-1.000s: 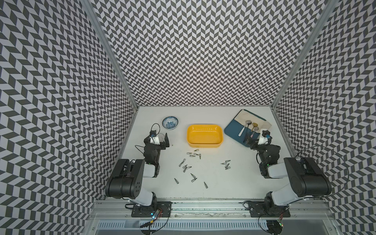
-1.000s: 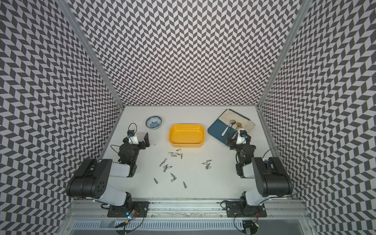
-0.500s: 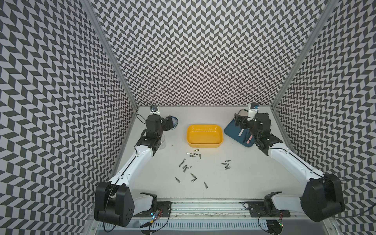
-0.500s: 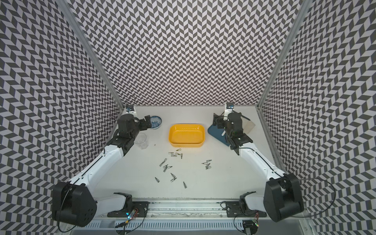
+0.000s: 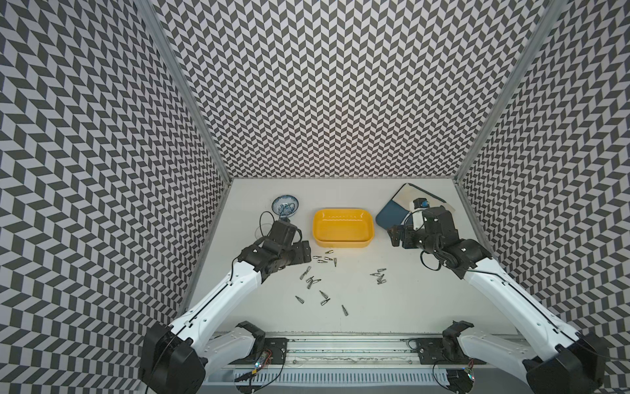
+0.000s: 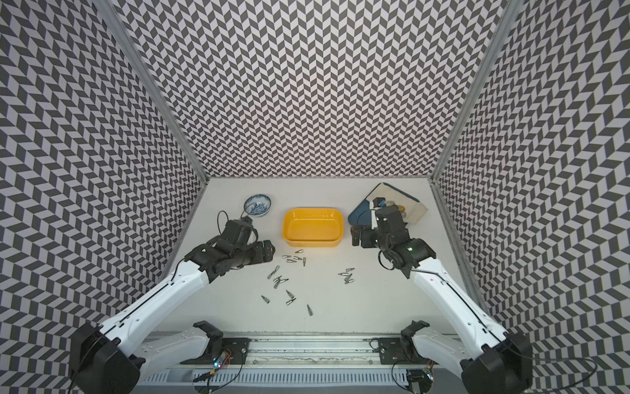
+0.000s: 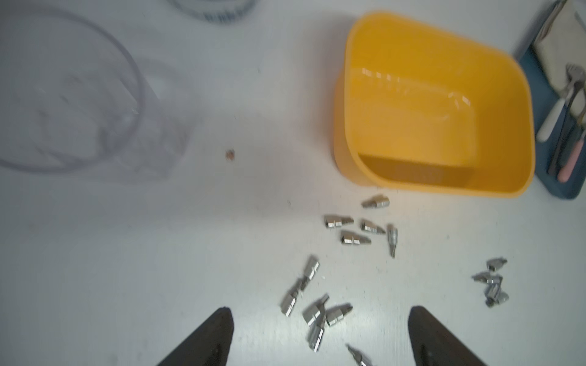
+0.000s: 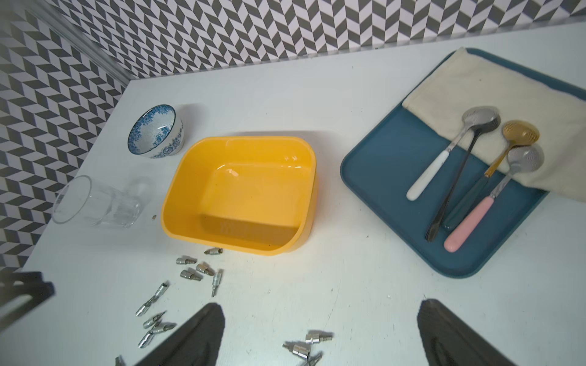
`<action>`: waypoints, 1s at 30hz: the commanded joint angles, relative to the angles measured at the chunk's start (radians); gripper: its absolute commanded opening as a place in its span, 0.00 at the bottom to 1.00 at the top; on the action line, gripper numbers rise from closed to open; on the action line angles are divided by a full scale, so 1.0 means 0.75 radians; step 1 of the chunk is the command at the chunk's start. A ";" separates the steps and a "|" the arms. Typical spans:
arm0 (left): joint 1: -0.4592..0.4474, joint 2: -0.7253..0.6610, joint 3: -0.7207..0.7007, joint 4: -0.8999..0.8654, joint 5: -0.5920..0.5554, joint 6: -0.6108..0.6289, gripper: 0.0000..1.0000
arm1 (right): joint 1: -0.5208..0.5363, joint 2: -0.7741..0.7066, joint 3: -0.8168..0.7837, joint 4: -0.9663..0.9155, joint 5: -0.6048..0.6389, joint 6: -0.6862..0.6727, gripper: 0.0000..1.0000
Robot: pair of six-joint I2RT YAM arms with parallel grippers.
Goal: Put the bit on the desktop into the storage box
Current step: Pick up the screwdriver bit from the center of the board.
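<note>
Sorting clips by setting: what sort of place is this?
Probably a robot test cell: chevron walls box in a white tabletop, with a left arm and right arm mounted by a rail at its front.

A second ago I had both arms folded low at the near edge. Since then the left gripper (image 5: 304,251) went out to the small blue-patterned ceramic bowl (image 5: 285,204) and has drawn back beside the scattered silver metal bits (image 5: 322,261). The right gripper (image 5: 393,235) has come off the blue-and-cream tray (image 5: 392,215) to just right of the shallow yellow plastic tub (image 5: 341,243). The left jaws are perhaps slightly narrower, though that wrist view is blurred.
</note>
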 commanded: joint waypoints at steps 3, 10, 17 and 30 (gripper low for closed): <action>-0.071 -0.093 -0.133 -0.101 0.077 -0.204 0.90 | 0.010 -0.017 -0.031 -0.021 -0.038 0.046 0.99; -0.088 -0.129 -0.200 -0.201 0.054 -0.220 0.90 | 0.024 0.000 -0.073 -0.004 -0.079 0.062 0.99; -0.167 0.023 -0.185 -0.238 0.016 -0.263 0.88 | 0.031 0.007 -0.078 -0.011 -0.079 0.054 0.99; -0.228 0.161 -0.212 -0.134 0.019 -0.352 0.85 | 0.031 0.048 -0.029 -0.028 -0.087 -0.005 0.99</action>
